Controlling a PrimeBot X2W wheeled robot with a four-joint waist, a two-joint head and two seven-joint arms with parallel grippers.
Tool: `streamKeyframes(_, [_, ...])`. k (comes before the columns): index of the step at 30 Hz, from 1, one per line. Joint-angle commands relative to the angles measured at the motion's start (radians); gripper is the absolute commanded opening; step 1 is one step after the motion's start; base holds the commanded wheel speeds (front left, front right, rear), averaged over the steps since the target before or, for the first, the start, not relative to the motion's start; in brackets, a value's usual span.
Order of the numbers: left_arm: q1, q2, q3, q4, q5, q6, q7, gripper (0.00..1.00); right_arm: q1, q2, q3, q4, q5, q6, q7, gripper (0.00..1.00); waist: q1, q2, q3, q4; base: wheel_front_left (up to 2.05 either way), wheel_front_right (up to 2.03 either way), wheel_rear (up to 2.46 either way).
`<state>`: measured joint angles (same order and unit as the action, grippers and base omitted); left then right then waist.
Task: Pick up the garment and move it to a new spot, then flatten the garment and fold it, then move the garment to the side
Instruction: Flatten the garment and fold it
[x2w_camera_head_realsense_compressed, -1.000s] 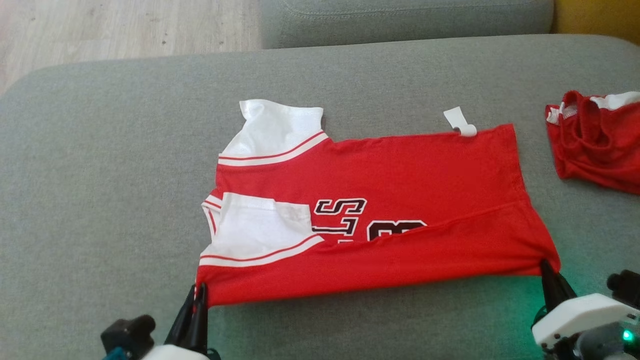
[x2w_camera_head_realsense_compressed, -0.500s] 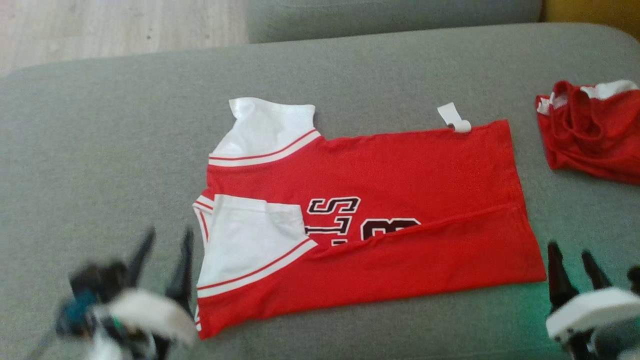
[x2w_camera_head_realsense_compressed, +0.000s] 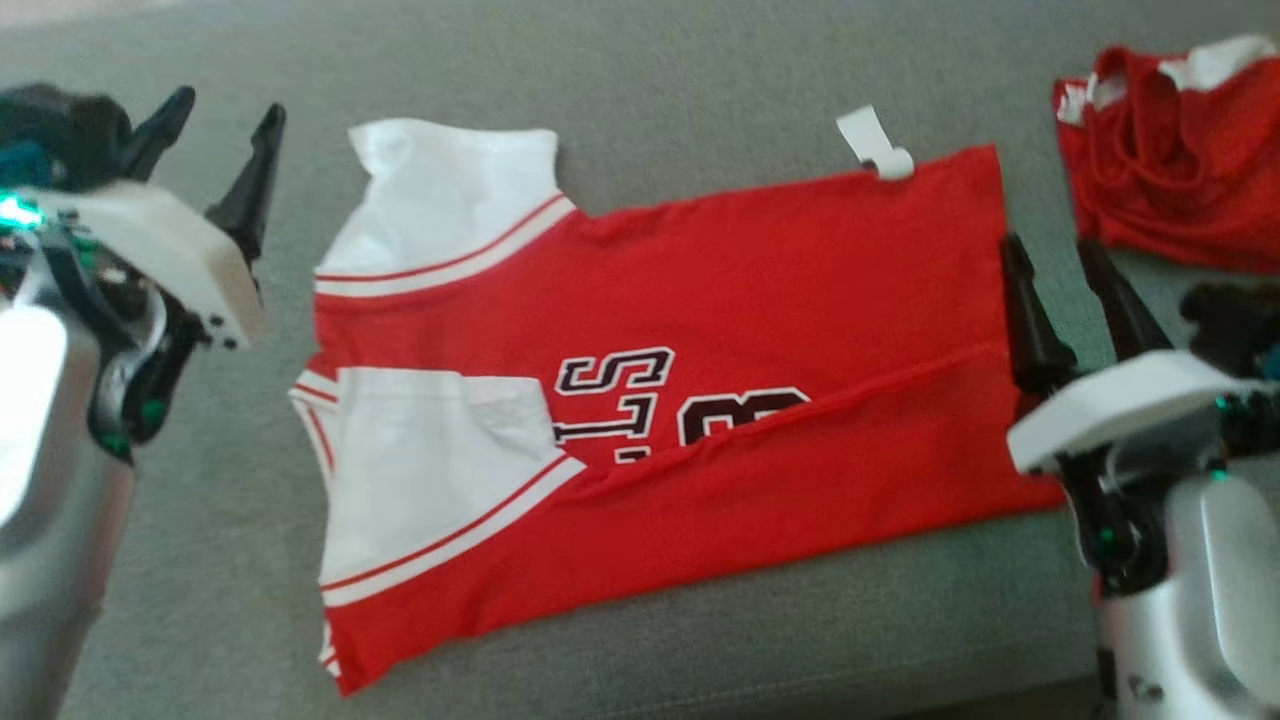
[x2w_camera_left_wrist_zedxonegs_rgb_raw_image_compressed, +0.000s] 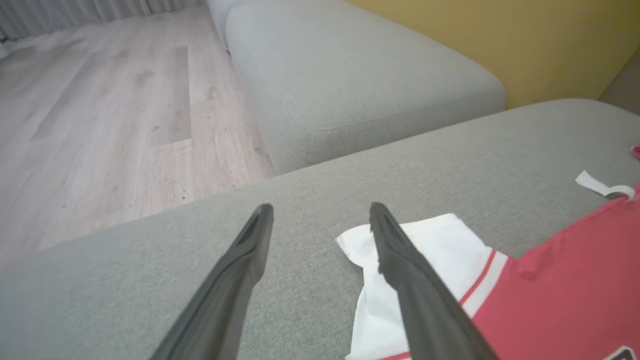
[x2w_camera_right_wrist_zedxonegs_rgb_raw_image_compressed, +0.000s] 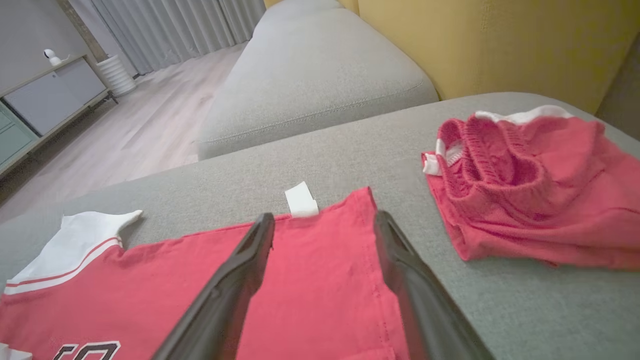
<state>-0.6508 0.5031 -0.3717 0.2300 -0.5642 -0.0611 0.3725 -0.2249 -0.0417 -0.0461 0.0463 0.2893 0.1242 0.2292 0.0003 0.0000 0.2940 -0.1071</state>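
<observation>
Head view puts the garment (x2w_camera_head_realsense_compressed: 700, 330), a red jersey with white sleeves and dark lettering (x2w_camera_head_realsense_compressed: 615, 375), flat in the middle of the grey cushion (x2w_camera_head_realsense_compressed: 700, 60). Its neck end points toward nine o'clock and its hem toward three. The long edge at six o'clock is folded up over the body and covers the lower part of the lettering.

The left gripper (x2w_camera_head_realsense_compressed: 228, 103) stands at about ten o'clock from the garment, off its cloth and near the upper white sleeve (x2w_camera_head_realsense_compressed: 450, 180). Its fingers are spread wide with nothing between them. Left wrist view shows one finger (x2w_camera_left_wrist_zedxonegs_rgb_raw_image_compressed: 225, 290) over bare cushion and the other crossing the sleeve's corner near its tip. Whether that tip touches the cloth I cannot tell.

The right gripper (x2w_camera_head_realsense_compressed: 1050, 243) is at three o'clock, right at the hem, likewise spread wide and holding nothing. Right wrist view has one of its fingers (x2w_camera_right_wrist_zedxonegs_rgb_raw_image_compressed: 225, 295) above the red cloth and the other lying along the hem edge. The hem corner and a white tag (x2w_camera_right_wrist_zedxonegs_rgb_raw_image_compressed: 301, 200) sit just past the tips at twelve o'clock.

A second red piece, crumpled shorts (x2w_camera_head_realsense_compressed: 1170, 180), lies at two o'clock from the garment, apart from it and just beyond the right gripper.
</observation>
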Motion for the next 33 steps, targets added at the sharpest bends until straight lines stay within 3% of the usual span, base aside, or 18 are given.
streamKeyframes(1, [-0.073,0.048,0.029,0.01,-0.009,-0.01,0.025,1.0,-0.049,-0.009,0.038,-0.029,-0.004,0.007,-0.004,1.0,-0.0003,0.0,0.066,-0.053,0.0,0.0,0.0])
streamKeyframes(10, [-0.19,0.055,0.005,0.164,-0.032,-0.04,0.097,1.0,-0.14,-0.009,0.099,0.009,0.003,0.007,-0.029,1.0,-0.0003,0.0,0.163,-0.12,0.0,0.0,0.0])
streamKeyframes(19, [-0.203,0.056,-0.028,0.224,-0.07,-0.055,0.158,1.0,-0.185,-0.009,0.112,0.048,-0.002,0.007,-0.048,1.0,-0.0003,0.0,0.176,-0.141,0.0,0.0,0.0])
streamKeyframes(22, [-0.203,0.063,-0.043,0.212,-0.082,-0.06,0.178,0.39,-0.197,-0.009,0.114,0.048,-0.007,0.007,-0.047,1.0,-0.0003,0.0,0.176,-0.137,0.0,0.0,0.0])
streamKeyframes(23, [-0.204,0.065,-0.049,0.207,-0.082,-0.061,0.181,0.08,-0.204,-0.009,0.117,0.05,-0.01,0.007,-0.045,1.0,-0.0003,0.0,0.177,-0.136,0.0,0.0,0.0])
streamKeyframes(24, [-0.205,0.068,-0.056,0.201,-0.081,-0.062,0.181,0.0,-0.211,-0.009,0.121,0.052,-0.012,0.007,-0.043,1.0,-0.0003,0.0,0.177,-0.134,0.0,0.0,0.0])
streamKeyframes(33, [-0.245,0.043,-0.076,0.164,-0.065,-0.066,0.055,0.0,-0.363,-0.063,0.148,0.184,-0.067,0.007,0.013,1.0,-0.0003,0.0,0.182,-0.096,0.0,0.0,0.0])
